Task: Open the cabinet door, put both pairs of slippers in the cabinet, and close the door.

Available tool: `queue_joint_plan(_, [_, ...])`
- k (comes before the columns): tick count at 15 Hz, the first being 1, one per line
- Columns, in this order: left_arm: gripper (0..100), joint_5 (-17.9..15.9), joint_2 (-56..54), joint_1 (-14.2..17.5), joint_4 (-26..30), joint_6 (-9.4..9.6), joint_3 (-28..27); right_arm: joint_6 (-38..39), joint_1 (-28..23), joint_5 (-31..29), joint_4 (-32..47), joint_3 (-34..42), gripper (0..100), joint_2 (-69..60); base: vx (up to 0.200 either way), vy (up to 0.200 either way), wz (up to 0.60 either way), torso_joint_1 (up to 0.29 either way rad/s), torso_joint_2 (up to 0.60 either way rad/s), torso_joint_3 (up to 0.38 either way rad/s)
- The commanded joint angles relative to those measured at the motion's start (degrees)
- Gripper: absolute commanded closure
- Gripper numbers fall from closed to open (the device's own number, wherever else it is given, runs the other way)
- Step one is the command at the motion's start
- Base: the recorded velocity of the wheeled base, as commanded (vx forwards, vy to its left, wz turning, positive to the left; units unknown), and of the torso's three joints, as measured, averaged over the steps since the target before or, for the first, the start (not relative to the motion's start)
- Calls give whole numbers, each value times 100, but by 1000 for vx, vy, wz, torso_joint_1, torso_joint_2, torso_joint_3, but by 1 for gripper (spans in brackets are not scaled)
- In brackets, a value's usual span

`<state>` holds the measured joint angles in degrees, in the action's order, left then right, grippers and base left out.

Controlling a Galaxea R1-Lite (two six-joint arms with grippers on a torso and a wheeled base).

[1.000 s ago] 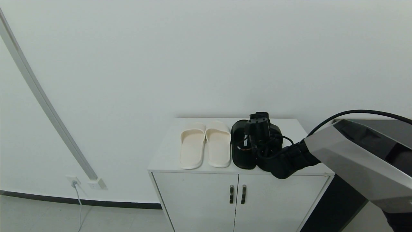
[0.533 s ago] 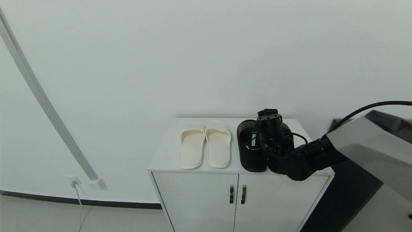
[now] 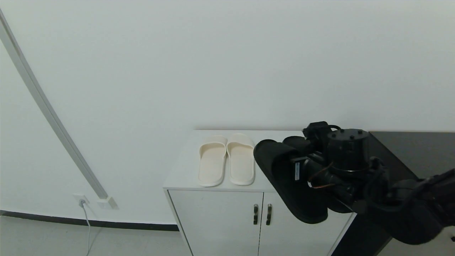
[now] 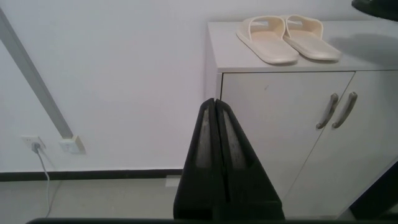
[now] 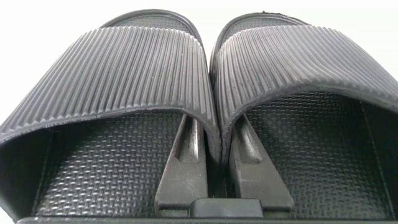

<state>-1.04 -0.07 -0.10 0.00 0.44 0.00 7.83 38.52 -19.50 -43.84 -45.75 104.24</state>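
The right gripper (image 5: 216, 134) has its fingers clamped on the inner sides of the black slippers (image 3: 288, 181), holding the pair tilted in the air in front of the cabinet (image 3: 185, 176), whose doors (image 3: 217, 220) are closed, with the cream slippers (image 3: 227, 160) side by side on top, while the left gripper (image 4: 215, 124) has its fingers pressed together.

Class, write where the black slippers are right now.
In the head view, the black slippers hang clamped in the right gripper, right of the cream slippers, over the right front edge of the cabinet.
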Motion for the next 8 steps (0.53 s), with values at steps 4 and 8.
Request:
queue_joint_plan(4, [100,-2,7,1,0,0,0,-238,410,1678,-20,1341,100,-1688,0,0,0,0,0,0])
queue_joint_plan(8, [100,-2,7,1,0,-9,0,-413,481,2100,16,1648,100,-1802,0,0,0,0,0,0])
